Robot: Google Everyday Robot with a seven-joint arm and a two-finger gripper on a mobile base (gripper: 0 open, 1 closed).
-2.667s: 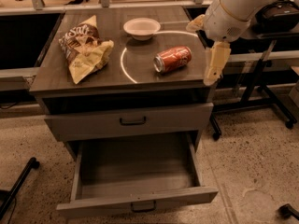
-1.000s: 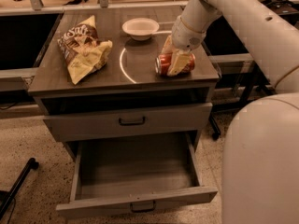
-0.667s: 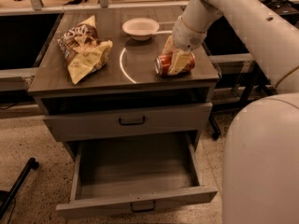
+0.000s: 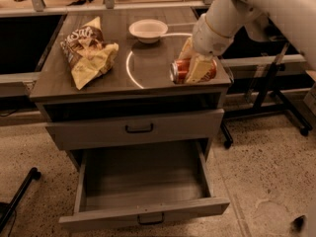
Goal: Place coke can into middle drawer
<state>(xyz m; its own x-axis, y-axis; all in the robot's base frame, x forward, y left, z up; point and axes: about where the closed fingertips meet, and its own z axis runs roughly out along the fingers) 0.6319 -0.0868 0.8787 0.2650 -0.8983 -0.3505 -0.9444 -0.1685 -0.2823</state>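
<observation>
The coke can lies on its side at the right front of the cabinet top, silver end facing left. My gripper reaches down from the upper right. One pale finger lies across the can's front and the other is behind it, so it is shut on the can, which still rests on the top. The middle drawer is pulled out wide below, its inside bare, with its dark handle on the front.
A white bowl stands at the back middle of the top. A brown and yellow chip bag lies at the left. A closed handled drawer sits above the open one. A black stand's legs are to the right.
The gripper went from hovering right of the can to straddling it. Since a second ago the can has shifted slightly right and forward in the fingers, and the arm's upper part has moved.
</observation>
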